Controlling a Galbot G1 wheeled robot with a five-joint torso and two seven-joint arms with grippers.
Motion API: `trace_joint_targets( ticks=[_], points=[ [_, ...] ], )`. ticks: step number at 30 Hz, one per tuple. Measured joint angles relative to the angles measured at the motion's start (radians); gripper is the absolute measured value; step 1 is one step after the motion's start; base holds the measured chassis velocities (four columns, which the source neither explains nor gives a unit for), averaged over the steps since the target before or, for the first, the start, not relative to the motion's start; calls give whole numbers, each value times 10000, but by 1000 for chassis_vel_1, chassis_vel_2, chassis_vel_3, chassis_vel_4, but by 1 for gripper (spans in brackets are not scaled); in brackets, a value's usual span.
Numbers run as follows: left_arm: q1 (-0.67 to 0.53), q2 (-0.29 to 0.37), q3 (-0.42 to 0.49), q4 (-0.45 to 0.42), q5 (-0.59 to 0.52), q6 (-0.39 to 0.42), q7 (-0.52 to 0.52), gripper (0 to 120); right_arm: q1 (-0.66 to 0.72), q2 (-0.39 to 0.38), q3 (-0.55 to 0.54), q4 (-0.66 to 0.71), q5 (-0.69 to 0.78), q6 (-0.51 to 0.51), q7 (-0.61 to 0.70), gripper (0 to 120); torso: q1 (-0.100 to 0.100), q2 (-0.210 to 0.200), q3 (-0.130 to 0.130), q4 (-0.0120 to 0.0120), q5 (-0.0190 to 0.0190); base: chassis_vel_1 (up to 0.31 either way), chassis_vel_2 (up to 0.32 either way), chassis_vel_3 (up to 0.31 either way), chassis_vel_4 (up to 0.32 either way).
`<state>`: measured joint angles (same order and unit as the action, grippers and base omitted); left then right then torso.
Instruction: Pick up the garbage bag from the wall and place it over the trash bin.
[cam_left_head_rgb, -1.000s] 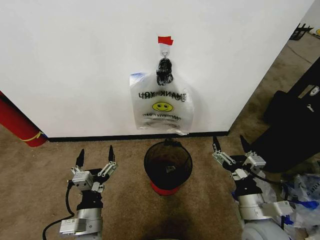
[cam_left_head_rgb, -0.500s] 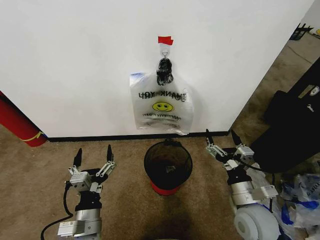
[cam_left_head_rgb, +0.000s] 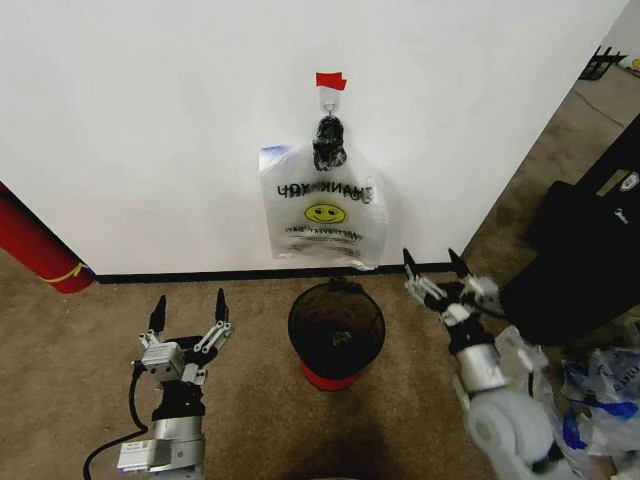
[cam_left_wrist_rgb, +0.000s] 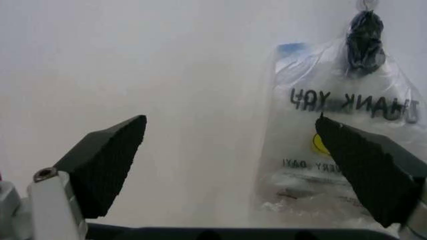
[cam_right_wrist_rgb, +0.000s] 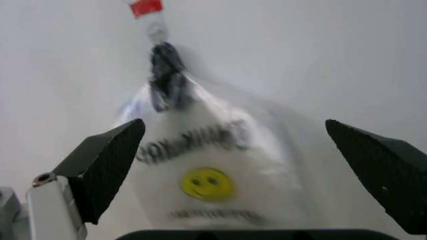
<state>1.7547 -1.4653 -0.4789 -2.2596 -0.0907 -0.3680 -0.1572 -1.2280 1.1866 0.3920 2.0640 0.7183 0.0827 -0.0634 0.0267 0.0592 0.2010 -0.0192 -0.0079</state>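
Overhead, the wall (cam_left_head_rgb: 150, 120) rises plain and white, and the garbage bag (cam_left_head_rgb: 322, 215) hangs flat against it from a small hook (cam_left_head_rgb: 329, 98) beneath a red tape patch (cam_left_head_rgb: 330, 80), its long axis running straight down. Directly below, the trash bin (cam_left_head_rgb: 336, 330) stands on carpet, mouth open, just short of the baseboard. Nearer the bag is the right gripper (cam_left_head_rgb: 437, 272), fingers spread wide and empty, low and to the bag's right, the bag up and to its left. Across the bin, the left gripper (cam_left_head_rgb: 187, 313) sits lower and farther off, equally wide and empty. Open carpet lies between the left arm and the wall.
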Motion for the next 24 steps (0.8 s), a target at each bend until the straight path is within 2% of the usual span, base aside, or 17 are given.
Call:
trace_joint_targets(
  ticks=[9,16,19,22,24],
  points=[
    [190,-270,-156,-125,233,-96,-84,100,3044,-38,-2011,-1891,1594,-616,-445,100,0,0,-1,-1,-3,0,0,0,0],
    [248,-370,-227,-104,211,-126,-189,99,4952,332,-2848,-3275,2283,-800,-366,100,1,-1,0,0,-1,0,0,0,0],
    [285,-453,-226,-103,223,-153,-195,100,5344,469,-2932,-3490,2556,-885,-308,100,0,-1,0,1,-3,0,0,0,0],
    [312,-498,-270,-87,216,-213,-197,100,6031,766,-3134,-3935,3370,-1144,-229,100,0,-1,0,-1,-4,0,0,0,0],
    [216,-398,-364,-121,22,-179,-197,100,6335,946,-3279,-4221,3670,-1253,-170,94,0,-1,-1,0,-3,0,0,0,0]
  ],
)
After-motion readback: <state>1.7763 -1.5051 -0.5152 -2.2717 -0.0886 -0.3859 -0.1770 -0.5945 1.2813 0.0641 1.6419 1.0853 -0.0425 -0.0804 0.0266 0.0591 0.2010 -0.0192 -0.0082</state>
